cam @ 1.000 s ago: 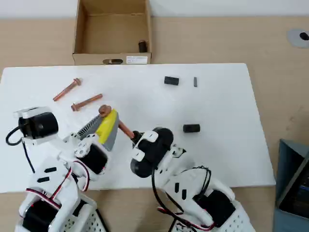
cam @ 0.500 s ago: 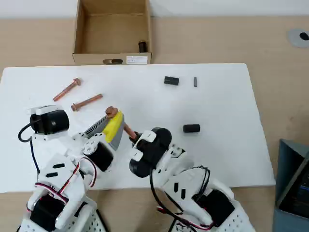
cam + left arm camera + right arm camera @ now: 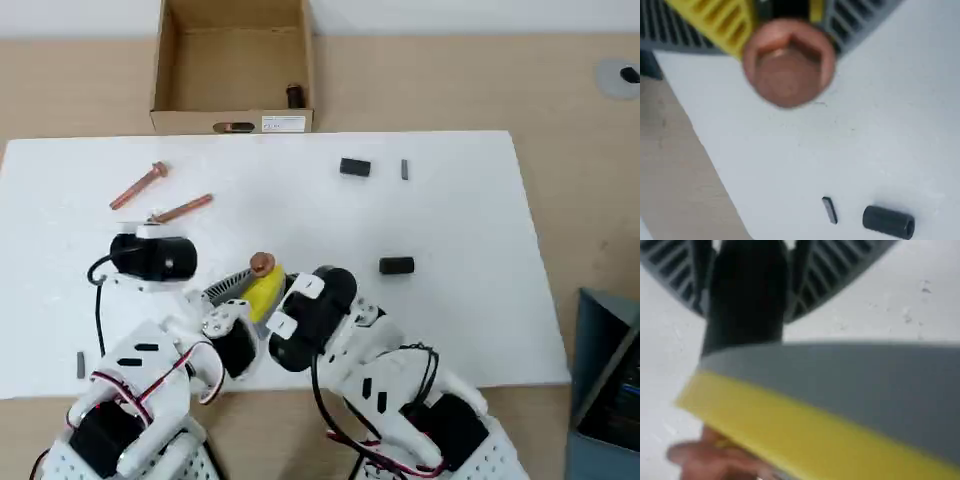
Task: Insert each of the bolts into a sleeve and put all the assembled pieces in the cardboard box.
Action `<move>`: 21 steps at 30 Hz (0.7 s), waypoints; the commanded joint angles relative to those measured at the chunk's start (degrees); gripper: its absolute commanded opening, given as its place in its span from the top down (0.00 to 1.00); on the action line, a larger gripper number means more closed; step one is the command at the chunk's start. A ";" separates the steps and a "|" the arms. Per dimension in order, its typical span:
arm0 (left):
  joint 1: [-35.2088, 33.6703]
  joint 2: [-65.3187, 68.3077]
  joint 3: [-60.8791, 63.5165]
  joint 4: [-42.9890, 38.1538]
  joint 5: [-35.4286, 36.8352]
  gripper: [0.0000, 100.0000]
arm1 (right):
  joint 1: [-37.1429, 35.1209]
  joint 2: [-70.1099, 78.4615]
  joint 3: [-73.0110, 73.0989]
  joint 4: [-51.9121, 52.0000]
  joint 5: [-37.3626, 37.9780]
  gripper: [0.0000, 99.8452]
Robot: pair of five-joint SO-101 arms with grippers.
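Left end effector [image 3: 250, 285] clamps the bolt [image 3: 262, 264]. Right end effector [image 3: 747, 290], at its 4 o'clock, clamps a sleeve [image 3: 742, 315]. Any misalignment could jam the insertion.

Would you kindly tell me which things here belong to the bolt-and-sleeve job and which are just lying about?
Job: bolt in the left gripper; sleeve in the right gripper; two loose bolts; two loose sleeves; cardboard box, one dark piece inside.
Lying about: two small dark strips; grey disc; dark bin.
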 commanded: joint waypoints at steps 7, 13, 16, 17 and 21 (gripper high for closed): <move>0.44 -0.31 -0.26 0.26 -0.35 0.87 | -0.66 -6.55 -2.59 -1.58 0.70 0.99; -4.04 -0.22 -0.79 0.18 -0.79 0.82 | -0.66 -6.55 -2.42 -1.58 0.70 0.99; -4.13 -0.22 -0.88 0.18 -1.93 0.82 | -0.66 -6.55 -2.42 -1.58 0.70 0.99; -4.13 -0.22 -0.88 0.18 -2.46 0.82 | -0.66 -6.55 -2.42 -1.58 0.70 0.99; -5.89 -0.22 -0.88 0.18 -5.01 0.82 | -0.66 -6.55 -2.42 -1.49 0.70 0.99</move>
